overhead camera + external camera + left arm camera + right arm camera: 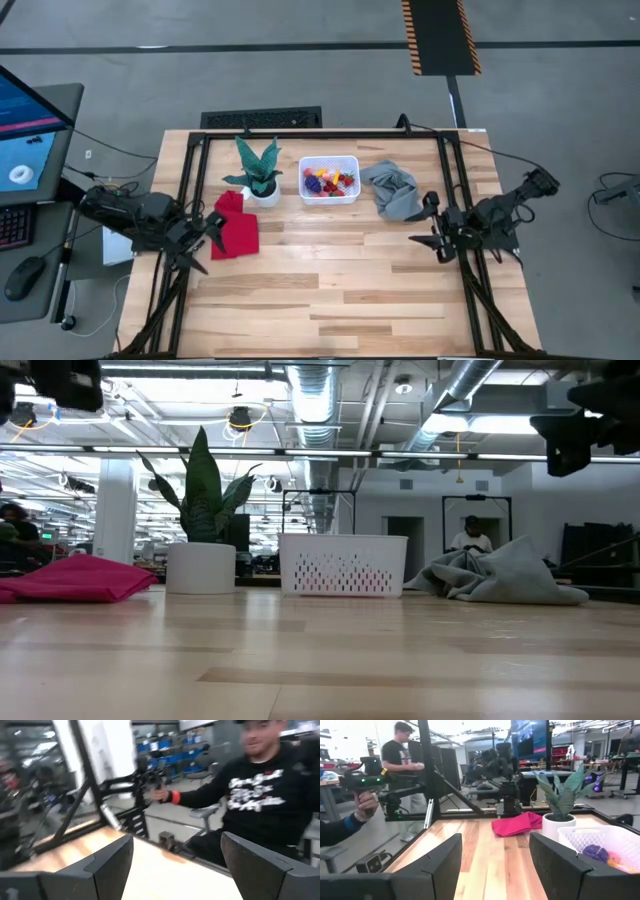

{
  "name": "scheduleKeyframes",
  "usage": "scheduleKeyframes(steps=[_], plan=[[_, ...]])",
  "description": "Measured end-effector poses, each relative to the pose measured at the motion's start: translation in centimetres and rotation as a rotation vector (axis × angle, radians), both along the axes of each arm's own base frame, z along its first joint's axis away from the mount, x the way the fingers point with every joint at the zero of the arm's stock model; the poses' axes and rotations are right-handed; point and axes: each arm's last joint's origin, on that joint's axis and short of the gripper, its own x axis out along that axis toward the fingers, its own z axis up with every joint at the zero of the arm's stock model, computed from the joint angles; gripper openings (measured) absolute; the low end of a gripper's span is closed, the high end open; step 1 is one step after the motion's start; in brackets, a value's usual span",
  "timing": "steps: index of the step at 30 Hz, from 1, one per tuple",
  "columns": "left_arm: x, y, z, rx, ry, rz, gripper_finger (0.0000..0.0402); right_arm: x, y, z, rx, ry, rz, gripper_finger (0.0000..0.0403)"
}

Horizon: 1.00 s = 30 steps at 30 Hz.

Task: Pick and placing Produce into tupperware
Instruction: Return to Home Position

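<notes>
Plastic toy produce (330, 182) lies piled in the white bin (328, 160) at the far middle of the wooden table (330, 295), between the potted plant (258, 172) and the grey cloth (393, 190). The pieces look tiny, light and smooth, so they may roll. Pinch one softly round its middle. The left gripper (213, 234) and right gripper (427, 228) hang spread wide and empty, by the left and right sides.

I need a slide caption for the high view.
Toy produce in the white bin; left gripper and right gripper open, both away from it.
</notes>
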Motion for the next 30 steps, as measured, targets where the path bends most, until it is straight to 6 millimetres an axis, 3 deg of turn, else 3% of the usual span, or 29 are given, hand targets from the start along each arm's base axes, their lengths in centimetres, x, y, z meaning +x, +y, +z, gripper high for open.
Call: scheduleKeyframes(steps=[4,9,15,22,30], plan=[[0.4,0.3,-1.2,-0.010,0.106,0.110,0.0293,0.2,-0.4,0.0,-0.008,0.000,-0.020,0.0255],[1.2,0.5,-2.9,-0.034,0.103,0.172,0.0293,0.4,-0.9,0.0,-0.005,-0.002,-0.017,0.0255],[1.5,1.0,-3.0,-0.051,0.037,0.188,0.0293,0.7,-1.5,-0.1,0.004,0.010,-0.009,0.0255],[1.8,2.3,-3.1,-0.066,0.059,0.322,0.0293,0.8,-2.3,-0.4,-0.009,0.031,-0.045,0.0255],[1.1,3.5,-3.2,-0.077,0.257,0.307,0.0293,0.9,-3.2,-0.4,-0.042,0.073,-0.069,0.0255]])
